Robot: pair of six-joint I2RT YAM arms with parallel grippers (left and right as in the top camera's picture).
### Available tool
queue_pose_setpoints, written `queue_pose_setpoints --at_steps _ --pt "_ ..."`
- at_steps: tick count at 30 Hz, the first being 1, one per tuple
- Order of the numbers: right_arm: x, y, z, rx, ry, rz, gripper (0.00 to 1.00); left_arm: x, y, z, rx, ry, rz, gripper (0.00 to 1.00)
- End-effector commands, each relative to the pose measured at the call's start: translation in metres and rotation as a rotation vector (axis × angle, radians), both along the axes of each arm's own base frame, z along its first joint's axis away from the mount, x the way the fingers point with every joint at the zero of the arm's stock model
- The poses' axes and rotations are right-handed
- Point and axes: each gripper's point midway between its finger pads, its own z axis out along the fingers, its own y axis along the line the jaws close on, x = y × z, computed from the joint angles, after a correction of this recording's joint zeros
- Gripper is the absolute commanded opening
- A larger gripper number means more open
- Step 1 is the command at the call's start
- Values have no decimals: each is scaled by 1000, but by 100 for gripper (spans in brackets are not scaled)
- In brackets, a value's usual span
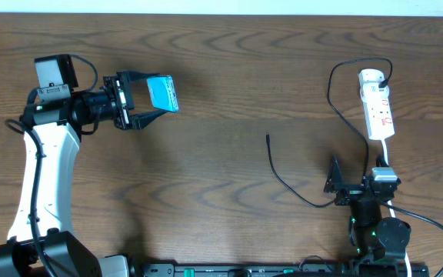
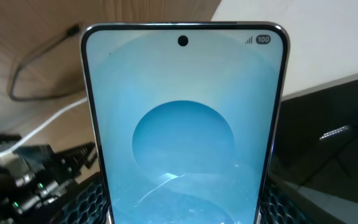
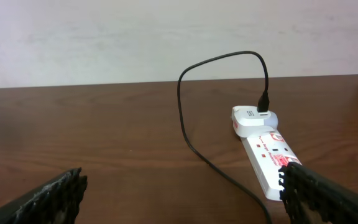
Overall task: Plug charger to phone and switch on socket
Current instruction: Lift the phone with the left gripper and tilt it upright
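While L gripper (image 1: 158, 95) clamps phone's (image 2: 180, 137) long edges, top end up, R gripper (image 3: 182, 183) gapes open.

Phone (image 1: 162, 93) left of centre; socket (image 1: 378, 104) far right; charger (image 1: 270, 154) runs from socket toward centre.

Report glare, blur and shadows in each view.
Overhead: even light, sharp, soft shadow beside the left arm. Left wrist: the phone fills the frame, glowing, a faint streak low on its screen; background soft. Right wrist: socket crisp; near jaws dark and blurred.
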Motion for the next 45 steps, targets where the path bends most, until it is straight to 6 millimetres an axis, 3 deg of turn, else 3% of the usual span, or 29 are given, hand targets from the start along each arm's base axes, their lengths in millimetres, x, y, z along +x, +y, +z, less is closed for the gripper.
queue_pose_setpoints --at_steps 1,19,29,45 --pt "0 2 0 -7 0 11 99 -4 -4 19 -68 -4 -20 7" --pt "0 2 0 -7 0 11 99 -2 -2 16 -46 -1 -5 8" --pt "0 2 0 -7 0 11 99 3 23 -27 240 -6 75 8" --pt "0 2 0 -7 0 11 99 -28 60 -88 688 115 29 7"
